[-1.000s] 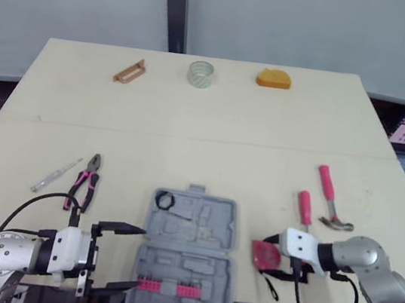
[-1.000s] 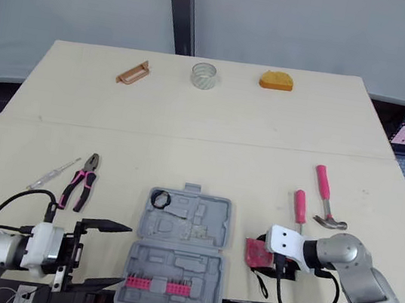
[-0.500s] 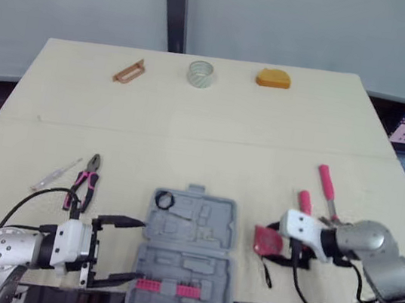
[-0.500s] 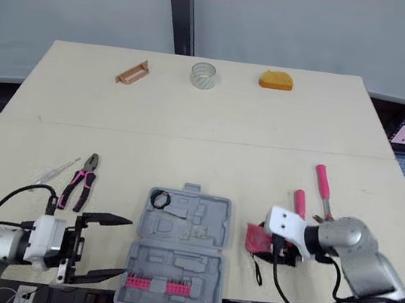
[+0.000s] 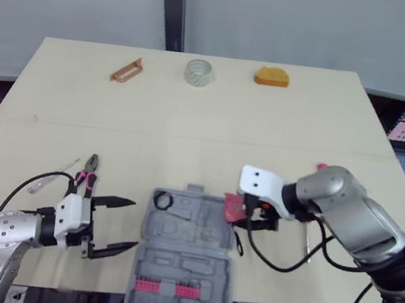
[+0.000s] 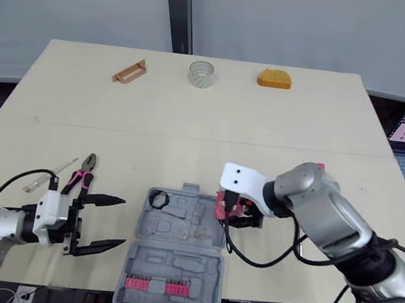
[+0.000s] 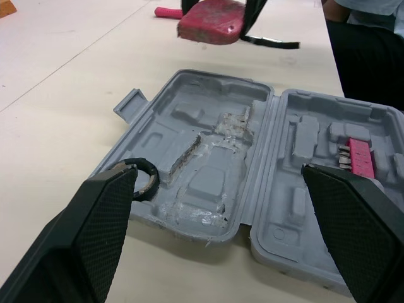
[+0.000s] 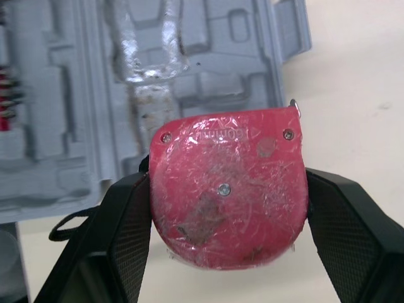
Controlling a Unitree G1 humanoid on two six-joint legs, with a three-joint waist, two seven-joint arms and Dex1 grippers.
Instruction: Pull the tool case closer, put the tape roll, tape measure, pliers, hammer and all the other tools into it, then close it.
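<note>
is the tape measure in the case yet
Out. The right gripper holds the tape measure in the air at the open case edge, not in a slot.

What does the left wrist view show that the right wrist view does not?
The left wrist view has the open left gripper, a black ring lying in a corner of the tool case, and a pink handle on the table. The right wrist view has the flat face of the tape measure with its screws, clamped in the right gripper. Both share the open grey case and the red tape measure held up at its edge.
</note>
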